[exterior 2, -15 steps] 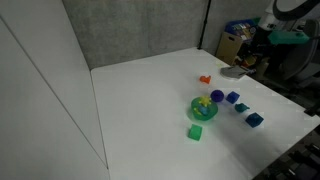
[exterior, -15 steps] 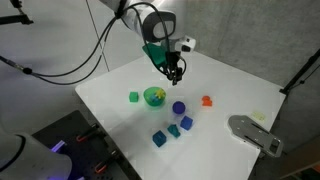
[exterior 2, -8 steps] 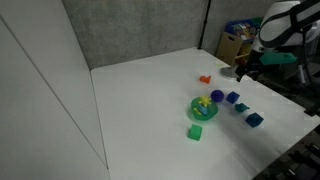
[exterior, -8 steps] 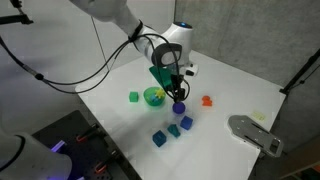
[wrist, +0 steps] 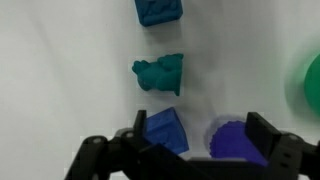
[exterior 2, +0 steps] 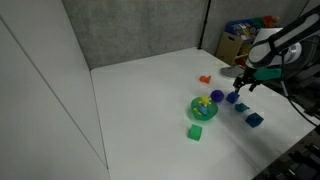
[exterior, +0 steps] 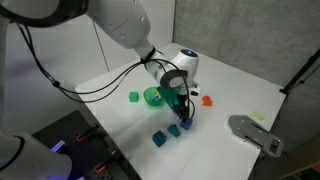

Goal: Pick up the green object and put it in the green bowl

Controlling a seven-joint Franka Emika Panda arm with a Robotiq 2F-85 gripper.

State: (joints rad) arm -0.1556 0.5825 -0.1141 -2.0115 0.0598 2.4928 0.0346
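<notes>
Green object (wrist: 160,75) rests on the white table (exterior: 245,85), in a loose row of small blocks near the table's middle. The Franka arm (exterior: 120,25) reaches down over this group. The green bowl (exterior: 153,96) stands near the row, on the same surface; in the wrist view only its rim (wrist: 312,85) shows, at the right edge of the picture. The gripper (wrist: 195,150) hangs above the table with its jaws spread wide and nothing between them. In the wrist view the purple piece (wrist: 235,140) and the near blue cube (wrist: 165,130) lie closest to the fingers, just inside the span of the jaws. The task's block lies beyond that near cube, toward the top of the picture and somewhat left of the jaw centreline, with a narrow strip of table separating the two. The far blue cube (wrist: 160,10) lies beyond it again. The block's outline is irregular and reads slightly wider across the picture than along it. By this layout, the coming move requires an advance past the near cube and a small shift toward the picture's left before any descent; closing at the present position would likely take the wrong pieces.
</notes>
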